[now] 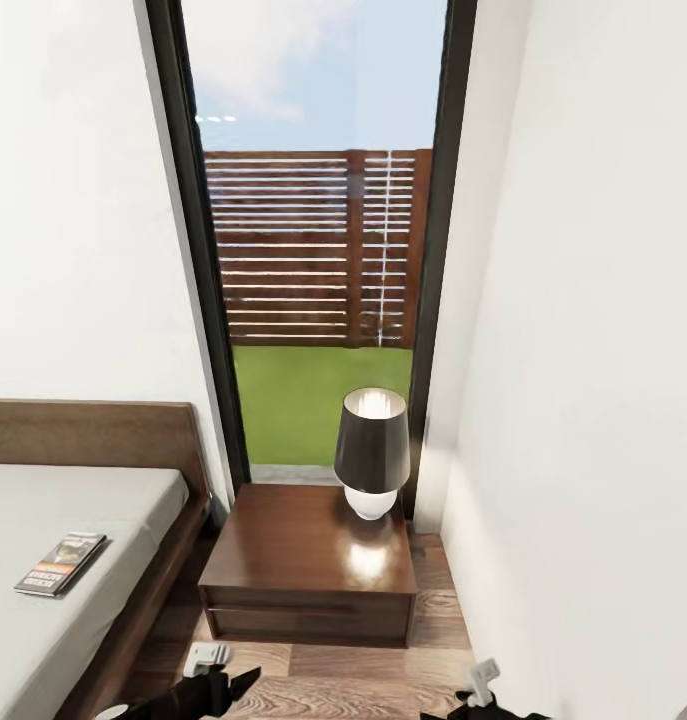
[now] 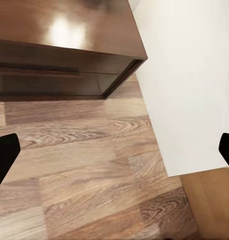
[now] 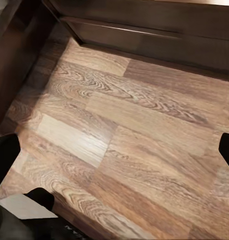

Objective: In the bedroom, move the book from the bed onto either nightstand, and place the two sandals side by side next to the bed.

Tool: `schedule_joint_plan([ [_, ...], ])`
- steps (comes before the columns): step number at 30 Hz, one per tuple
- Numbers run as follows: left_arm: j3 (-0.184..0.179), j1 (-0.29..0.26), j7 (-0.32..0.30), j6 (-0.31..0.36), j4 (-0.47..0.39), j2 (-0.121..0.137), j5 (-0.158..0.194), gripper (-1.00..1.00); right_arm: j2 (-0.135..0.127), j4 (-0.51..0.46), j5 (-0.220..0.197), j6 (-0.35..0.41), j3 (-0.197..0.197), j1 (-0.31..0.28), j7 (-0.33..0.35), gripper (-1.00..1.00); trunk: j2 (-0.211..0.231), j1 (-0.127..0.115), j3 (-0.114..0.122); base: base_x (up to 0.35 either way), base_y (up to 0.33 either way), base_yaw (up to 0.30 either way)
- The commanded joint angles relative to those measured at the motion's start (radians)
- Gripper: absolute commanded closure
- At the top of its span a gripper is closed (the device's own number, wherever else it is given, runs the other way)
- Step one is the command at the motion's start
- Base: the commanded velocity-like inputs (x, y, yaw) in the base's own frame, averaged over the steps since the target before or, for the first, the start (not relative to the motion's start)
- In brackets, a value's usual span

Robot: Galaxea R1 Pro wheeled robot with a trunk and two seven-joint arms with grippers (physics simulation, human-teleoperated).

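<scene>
The book lies on the bed at the left, near its edge; the nightstand with a lamp stands beside it below the window. Over the wood-plank floor, the left claw and right claw both hang spread wide, holding nothing.

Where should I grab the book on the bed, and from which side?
The book lies flat near the mattress's right edge. Likely best: come from the nightstand side with the left gripper and pinch its near long edge, since it is thin and flat.
</scene>
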Motion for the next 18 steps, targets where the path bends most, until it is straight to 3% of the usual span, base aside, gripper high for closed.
schedule_joint_plan([
  [1,0.004,-0.001,-0.008,-0.004,0.001,0.002,-0.004,-1.0,-0.006,0.004,0.009,-0.007,-0.009,-0.002,0.026,-1.0,-0.001,0.0,-0.001,0.0,0.0,0.0],
  [4,0.004,-0.001,-0.02,-0.004,0.001,0.006,-0.003,-1.0,-0.017,0.004,0.009,-0.006,-0.009,-0.002,0.1,-1.0,-0.001,0.0,-0.001,0.0,0.0,0.0],
  [7,0.003,-0.001,-0.023,-0.005,0.001,0.007,-0.004,-1.0,-0.021,0.003,0.009,-0.006,-0.009,-0.002,0.121,-1.0,-0.001,0.0,-0.001,0.0,0.0,0.0],
  [11,0.003,-0.001,-0.024,-0.005,0.001,0.008,-0.004,-1.0,-0.023,0.003,0.009,-0.006,-0.008,-0.002,0.132,-1.0,-0.001,0.0,-0.001,0.0,0.017,0.0],
  [18,0.003,-0.001,-0.019,-0.005,0.001,0.008,-0.003,-1.0,-0.022,0.003,0.009,-0.006,-0.008,-0.002,0.129,-1.0,-0.001,0.0,-0.001,0.044,0.186,0.0],
])
